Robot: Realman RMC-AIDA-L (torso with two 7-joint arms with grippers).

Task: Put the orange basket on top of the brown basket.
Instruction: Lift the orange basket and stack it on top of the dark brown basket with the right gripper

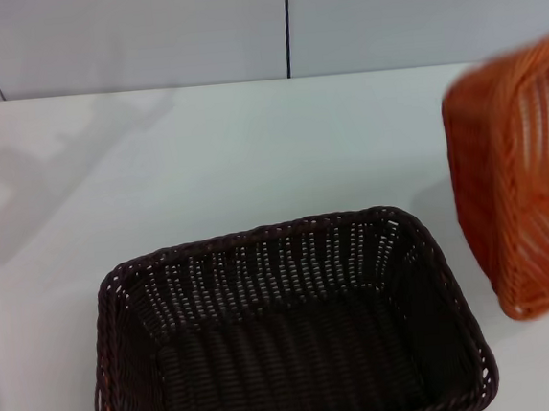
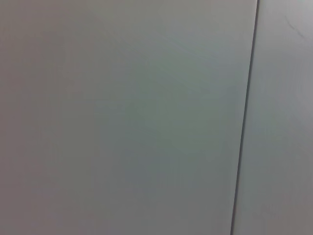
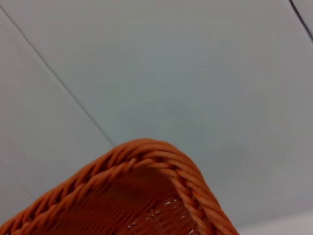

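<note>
The brown basket [image 1: 286, 334] sits upright on the white table near the front edge, its opening facing up and nothing inside. To its right the orange basket [image 1: 525, 179] is tipped steeply on its side, one of its side walls turned toward the brown basket, and it runs off the right edge of the head view. The right wrist view shows a braided rim corner of the orange basket [image 3: 146, 196] very close, with the wall behind it. No gripper or arm shows in any view. What supports the orange basket is hidden.
The white table [image 1: 204, 164] stretches behind and to the left of the brown basket. A pale panelled wall [image 1: 144, 34] with dark seams stands at the table's far edge. The left wrist view shows only wall panels [image 2: 122, 117].
</note>
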